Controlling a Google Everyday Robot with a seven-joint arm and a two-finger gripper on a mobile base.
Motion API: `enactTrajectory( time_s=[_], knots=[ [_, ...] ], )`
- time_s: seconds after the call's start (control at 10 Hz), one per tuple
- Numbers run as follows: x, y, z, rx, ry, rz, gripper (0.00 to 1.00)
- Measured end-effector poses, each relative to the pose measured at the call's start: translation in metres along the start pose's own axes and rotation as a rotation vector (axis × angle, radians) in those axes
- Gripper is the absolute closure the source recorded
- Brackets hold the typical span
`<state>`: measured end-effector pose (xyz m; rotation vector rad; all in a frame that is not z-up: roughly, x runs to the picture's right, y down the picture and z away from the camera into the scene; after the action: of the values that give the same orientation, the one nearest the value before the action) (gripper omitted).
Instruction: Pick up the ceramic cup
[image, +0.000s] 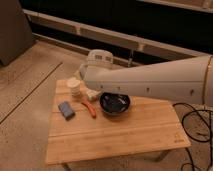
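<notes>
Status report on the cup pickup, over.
Gripper open, in view at the end of the arm. Ceramic cup upright on the table beside it, not held. Black bowl close by.

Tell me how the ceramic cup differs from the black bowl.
The ceramic cup is cream-white; the black bowl is dark and glossy. The cup is narrow and tall for its width; the bowl is wide and low. The cup stands back left, the bowl nearer the middle. Both stand upright on the table; the gripper hangs at the arm's end, above the back edge near the cup.
</notes>
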<state>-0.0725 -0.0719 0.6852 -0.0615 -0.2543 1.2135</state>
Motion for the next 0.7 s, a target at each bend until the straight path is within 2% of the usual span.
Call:
enactTrajectory(
  time_s=[0.1,0.2,0.4,0.5,0.7],
  knots=[
    [0.015,-0.016,0.006,0.034,0.04,0.023,0.35],
    [0.028,-0.021,0.018,0.057,0.085,0.03,0.35],
    [0.035,-0.017,0.043,0.079,0.141,-0.002,0.35],
    [0.032,-0.016,0.06,0.084,0.16,-0.018,0.35],
    [0.018,-0.005,0.083,0.062,0.159,-0.035,0.35]
  ],
)
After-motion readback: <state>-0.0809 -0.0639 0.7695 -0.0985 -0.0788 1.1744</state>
